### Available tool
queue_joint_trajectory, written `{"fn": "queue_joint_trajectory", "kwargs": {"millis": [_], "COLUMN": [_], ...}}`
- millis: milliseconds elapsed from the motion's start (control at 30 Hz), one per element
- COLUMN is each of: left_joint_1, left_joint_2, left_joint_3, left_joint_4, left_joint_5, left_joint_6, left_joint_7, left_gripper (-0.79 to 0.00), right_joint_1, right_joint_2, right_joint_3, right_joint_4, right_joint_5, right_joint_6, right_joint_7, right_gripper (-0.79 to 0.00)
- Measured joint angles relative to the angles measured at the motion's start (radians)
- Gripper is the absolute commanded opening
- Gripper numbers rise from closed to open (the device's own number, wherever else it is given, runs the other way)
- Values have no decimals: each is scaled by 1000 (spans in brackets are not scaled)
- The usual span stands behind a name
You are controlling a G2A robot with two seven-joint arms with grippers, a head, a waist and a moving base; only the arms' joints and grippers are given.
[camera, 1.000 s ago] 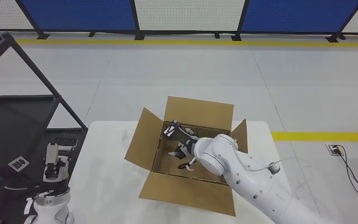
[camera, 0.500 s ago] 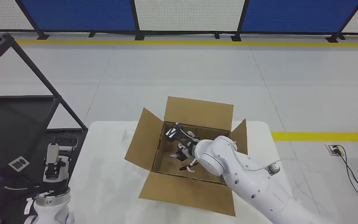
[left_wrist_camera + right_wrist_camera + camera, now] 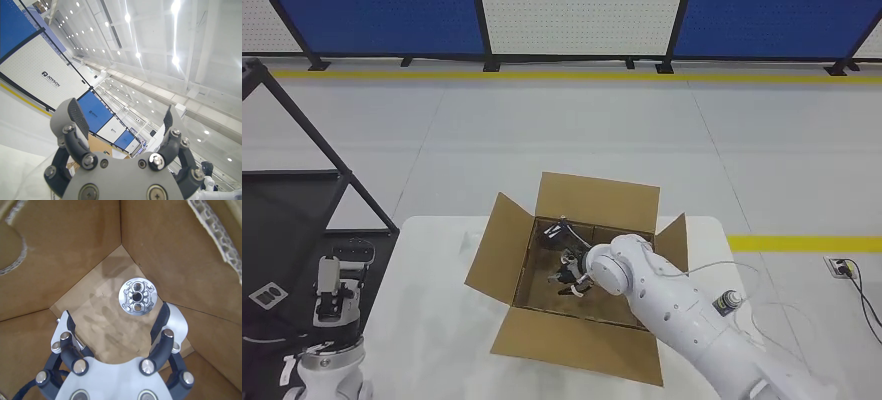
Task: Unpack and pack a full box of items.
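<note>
Right wrist view: right jaws apart, empty, inside box [image 3: 170, 256]. 1 metal disc [image 3: 138, 298] on box floor just beyond jaw tips, touching neither. Left jaws apart, empty.

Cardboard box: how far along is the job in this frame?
Done: the cardboard box stands open, flaps spread. In hand: nothing yet; the right end effector is inside the box, open, over a round metal part lying on its floor near a corner. The left end effector is open and empty. Left: probably grasping that part; whether this is unpacking or packing cannot be told.
</note>
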Motion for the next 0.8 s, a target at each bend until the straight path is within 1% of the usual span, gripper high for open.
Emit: {"fn": "queue_joint_trajectory", "kwargs": {"millis": [267, 467, 533, 567, 600, 667, 800], "left_joint_1": [-3, -3, -3, -3, -3, -3, -5], "left_joint_2": [-3, -5, -5, -6, -6, -7, -8], "left_joint_3": [5, 7, 7, 7, 8, 7, 8], "left_joint_4": [1, 2, 2, 2, 2, 2, 3], "left_joint_5": [10, 14, 14, 15, 15, 17, 19], "left_joint_6": [0, -2, -2, -1, -1, -3, -4], "left_joint_7": [9, 16, 18, 19, 19, 20, 22], "left_gripper": [0, 0, 0, 0, 0, 0, 0], "right_joint_1": [32, 49, 54, 57, 60, 64, 72], "right_joint_2": [-71, -112, -122, -127, -133, -144, -161], "right_joint_3": [-11, -12, -10, -10, -10, -10, -7], "right_joint_4": [156, 249, 272, 283, 296, 316, 351], "right_joint_5": [45, 59, 61, 61, 60, 57, 57], "right_joint_6": [-8, -25, -25, -22, -21, -23, -30], "right_joint_7": [-45, -73, -83, -90, -96, -103, -109], "right_gripper": [0, 0, -86, -172, -296, -394, -474]}}
